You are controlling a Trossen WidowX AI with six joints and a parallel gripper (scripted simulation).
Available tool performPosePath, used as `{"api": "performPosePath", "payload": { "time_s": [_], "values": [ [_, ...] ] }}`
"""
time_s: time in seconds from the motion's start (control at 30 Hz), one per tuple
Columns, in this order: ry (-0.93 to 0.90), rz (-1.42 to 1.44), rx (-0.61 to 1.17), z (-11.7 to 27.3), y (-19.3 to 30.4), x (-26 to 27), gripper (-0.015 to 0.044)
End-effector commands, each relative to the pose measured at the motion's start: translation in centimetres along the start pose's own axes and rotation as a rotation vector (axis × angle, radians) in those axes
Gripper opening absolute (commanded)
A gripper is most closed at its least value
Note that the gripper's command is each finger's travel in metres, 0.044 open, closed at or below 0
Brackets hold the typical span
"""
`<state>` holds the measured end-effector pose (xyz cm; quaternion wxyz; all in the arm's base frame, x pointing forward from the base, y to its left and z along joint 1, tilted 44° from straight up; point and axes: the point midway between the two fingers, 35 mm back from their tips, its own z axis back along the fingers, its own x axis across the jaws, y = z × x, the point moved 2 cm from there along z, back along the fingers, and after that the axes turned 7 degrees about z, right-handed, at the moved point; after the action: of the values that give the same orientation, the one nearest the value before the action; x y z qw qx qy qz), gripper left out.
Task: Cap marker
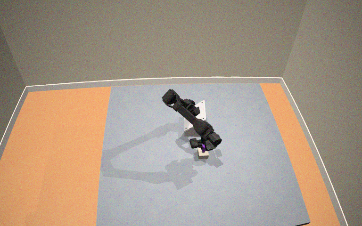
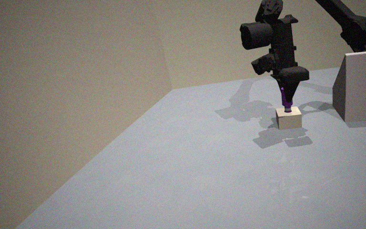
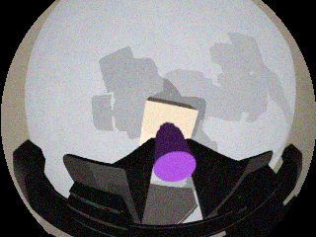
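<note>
The purple cap (image 1: 203,146) (image 2: 283,99) (image 3: 175,167) is held upright between the fingers. My gripper (image 2: 288,100) (image 3: 170,142) is shut on it, low above the pale holder block (image 1: 203,157) (image 2: 289,122) (image 3: 168,111). The cap sits over the marker, covering its tip and upper body. Only a short grey and purple part of the marker (image 2: 288,109) shows between the cap's lower rim and the block in the exterior view. The marker is hidden under the cap in the wrist view. Whether the cap is fully clicked on cannot be told.
The arm's base stand (image 1: 190,125) (image 2: 359,88) stands behind the block in the top view and to its right in the exterior view. The blue-grey mat (image 1: 149,205) lies on the orange surface (image 1: 61,149). Arm shadows fall around the block.
</note>
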<state>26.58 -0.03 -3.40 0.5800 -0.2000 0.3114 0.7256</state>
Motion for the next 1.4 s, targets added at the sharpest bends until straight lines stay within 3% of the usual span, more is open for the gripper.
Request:
{"api": "performPosePath", "payload": {
  "time_s": [0.0,0.13,0.7,0.77,0.9,1.03,1.37],
  "values": [
    [0.005,0.006,0.002,-0.2,0.1,0.0,0.0],
    [0.005,0.006,0.002,-0.2,0.1,0.0,0.0],
    [0.001,0.003,0.003,-0.1,0.1,0.0,0.044],
    [-0.001,0.003,0.002,1.1,-0.1,0.1,0.044],
    [-0.002,0.004,0.003,7.1,0.0,0.1,0.044],
    [-0.002,0.004,0.003,7.4,0.1,0.1,0.044],
    [0.002,-0.139,0.001,6.4,0.1,0.5,0.0177]
  ]
}}
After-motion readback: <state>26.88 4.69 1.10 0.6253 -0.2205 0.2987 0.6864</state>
